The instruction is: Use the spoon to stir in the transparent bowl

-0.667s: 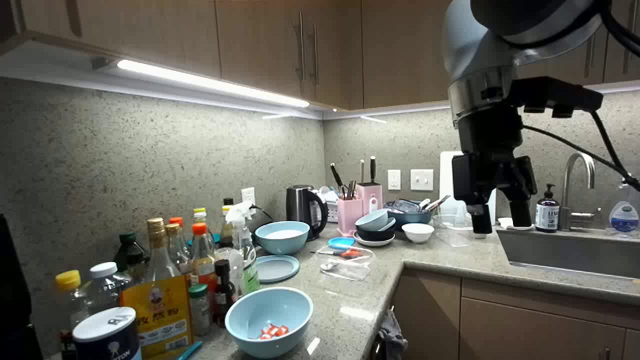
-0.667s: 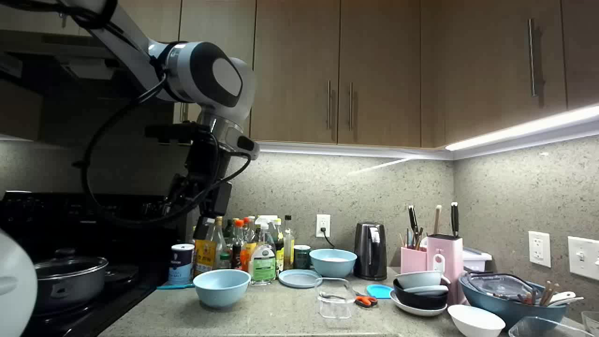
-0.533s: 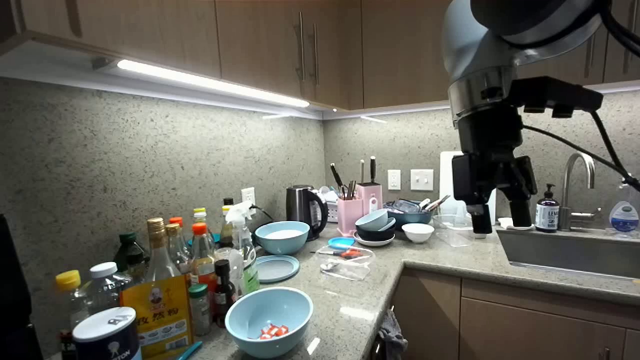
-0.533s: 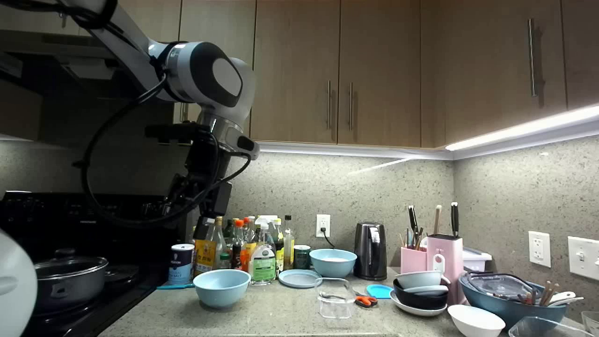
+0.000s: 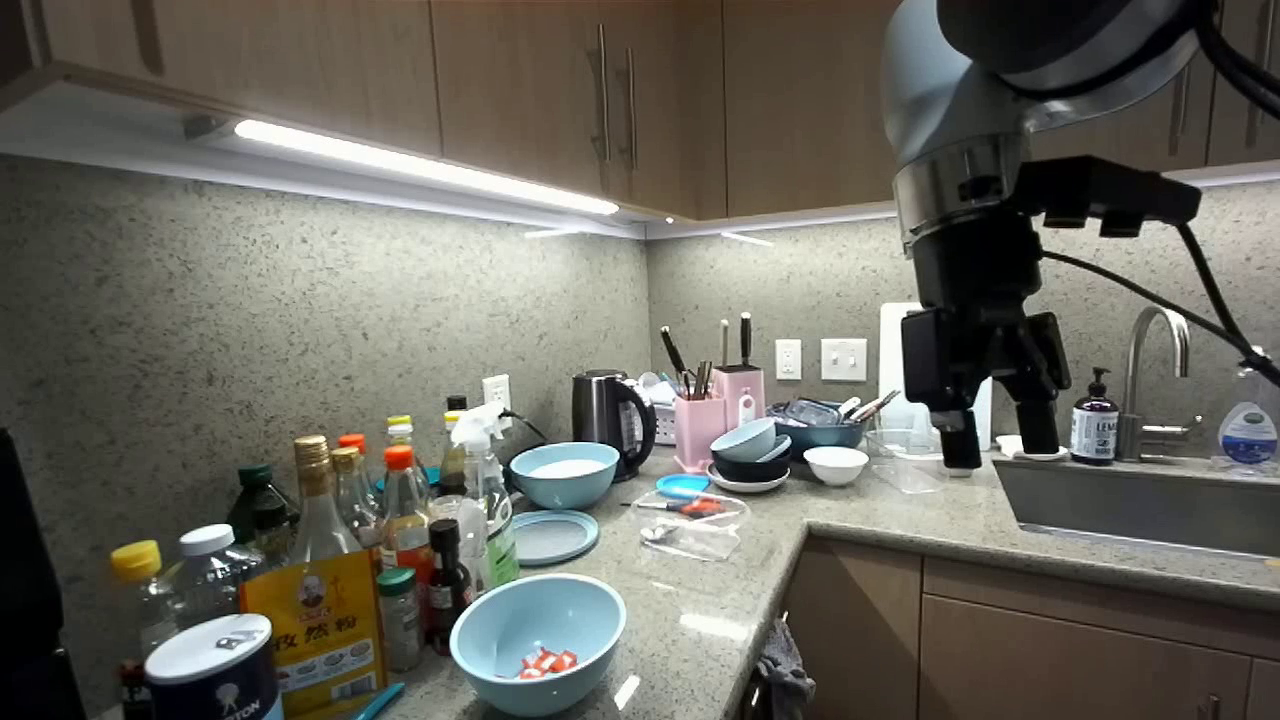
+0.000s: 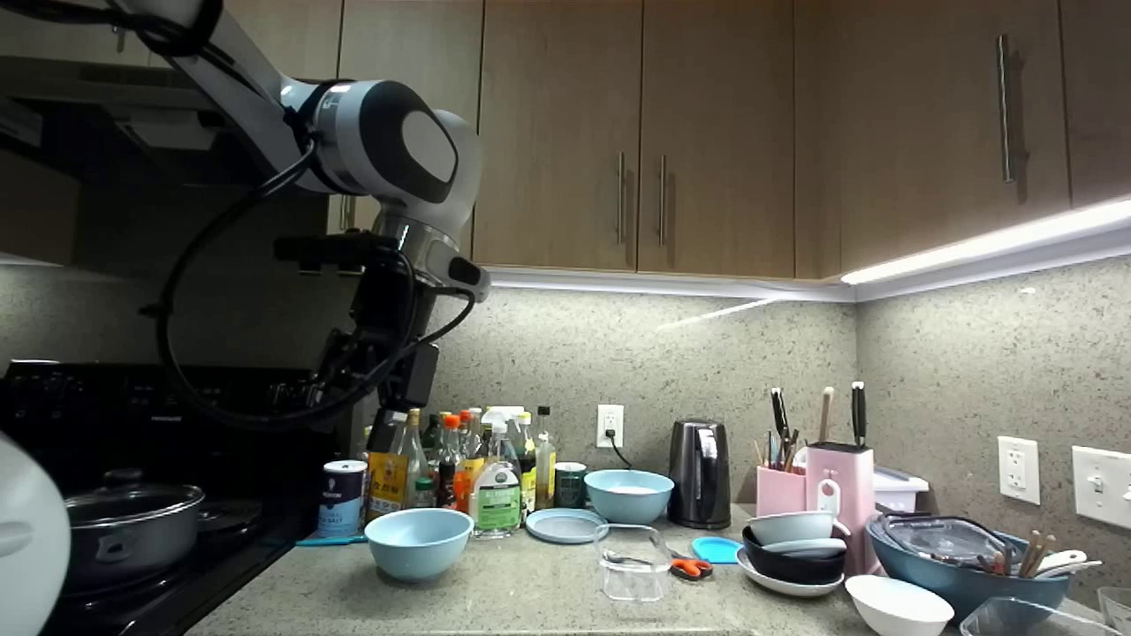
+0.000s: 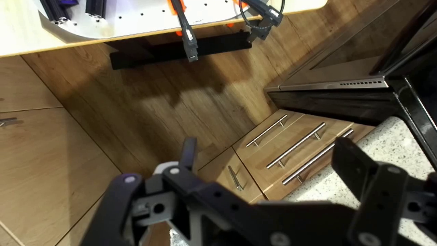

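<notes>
Small drift of the gripper; spoon not yet in hand

Change: in an exterior view the black two-fingered gripper (image 5: 1000, 455) sits a touch nearer that view's left edge than a moment ago. Nothing on the grey speckled stone countertop (image 5: 740, 575) has shifted.

Fingers: in the wrist view the black fingers (image 7: 351, 167) stand well apart, holding nothing; brown wooden floor (image 7: 164, 99) shows beyond them, so the gripper seems to hang off the countertop's front edge.

Task things: a clear, colourless container (image 6: 634, 585) stands on the countertop near orange-handled scissors (image 6: 691, 567), with a shiny metal utensil (image 6: 624, 558) lying inside it. I take the utensil for the spoon. The container looks boxy, so I cannot confirm it as the transparent bowl; no round-rimmed one is certain elsewhere.

Meaning (judged): reach barely begun, if at all; stirring not begun. Next move calls for a swing over the countertop and a careful descent; catching the rim could slide the container.
</notes>
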`<state>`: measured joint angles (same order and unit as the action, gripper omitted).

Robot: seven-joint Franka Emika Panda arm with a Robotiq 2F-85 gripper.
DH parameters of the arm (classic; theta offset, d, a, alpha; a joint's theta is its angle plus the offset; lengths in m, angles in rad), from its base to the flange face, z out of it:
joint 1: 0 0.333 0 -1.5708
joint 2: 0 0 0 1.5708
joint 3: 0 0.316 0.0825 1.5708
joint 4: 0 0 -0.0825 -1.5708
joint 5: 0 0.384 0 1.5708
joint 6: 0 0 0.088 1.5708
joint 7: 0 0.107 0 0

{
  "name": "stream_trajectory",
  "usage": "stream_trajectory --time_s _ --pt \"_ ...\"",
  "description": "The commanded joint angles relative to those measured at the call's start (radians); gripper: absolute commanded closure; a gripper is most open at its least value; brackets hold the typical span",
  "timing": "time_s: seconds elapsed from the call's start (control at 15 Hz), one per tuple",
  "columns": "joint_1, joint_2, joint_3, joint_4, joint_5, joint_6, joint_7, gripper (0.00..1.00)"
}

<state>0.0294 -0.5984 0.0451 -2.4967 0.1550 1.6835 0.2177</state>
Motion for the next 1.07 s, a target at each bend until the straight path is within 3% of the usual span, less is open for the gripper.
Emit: stream_trajectory --time_s 0.0,0.4,0.53,0.87,1.0 --pt "-0.003 0.115 0.040 0.059 -0.040 0.026 -0.016 0.00" --pt "0.012 0.349 0.079 0.195 -0.114 0.061 -0.013 0.00" --pt "0.019 0.314 0.068 0.164 -0.095 0.062 -0.004 0.00" --pt "0.022 0.365 0.069 0.206 -0.097 0.065 -0.004 0.00" --pt "0.007 0.425 0.060 0.228 -0.117 0.140 0.007 0.00"
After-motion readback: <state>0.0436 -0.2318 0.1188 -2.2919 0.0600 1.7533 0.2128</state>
